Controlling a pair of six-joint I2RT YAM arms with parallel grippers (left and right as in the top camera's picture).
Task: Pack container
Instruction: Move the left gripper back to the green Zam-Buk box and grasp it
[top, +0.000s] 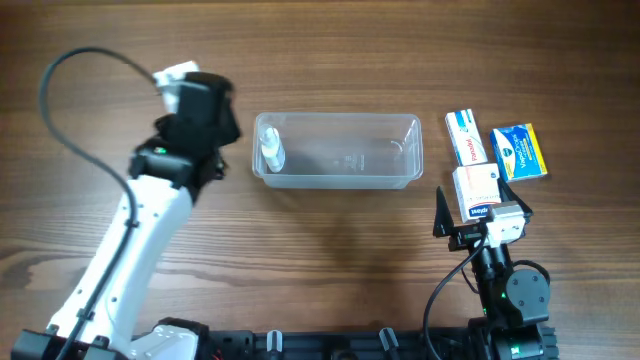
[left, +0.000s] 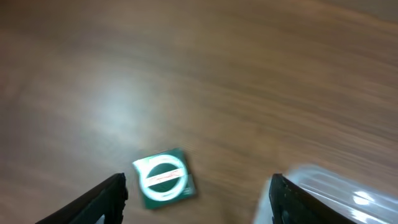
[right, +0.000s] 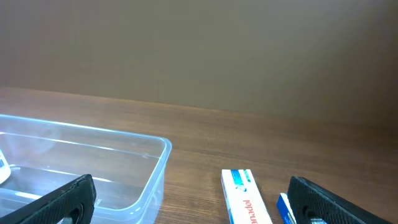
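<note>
Clear plastic container (top: 335, 183) sat mid-table, holding only one small white bottle (top: 271, 150). Three boxes (top: 466, 136) beside its right end and a green box (left: 163, 177) below the left gripper (left: 198, 186) lay unpacked. Left gripper and right gripper (right: 193, 193): jaws apart, empty.

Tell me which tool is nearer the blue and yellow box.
Right. The right tool is close beside the blue and yellow box, on the robot's side of it. The left tool is far off, beyond the other end of the container.
</note>
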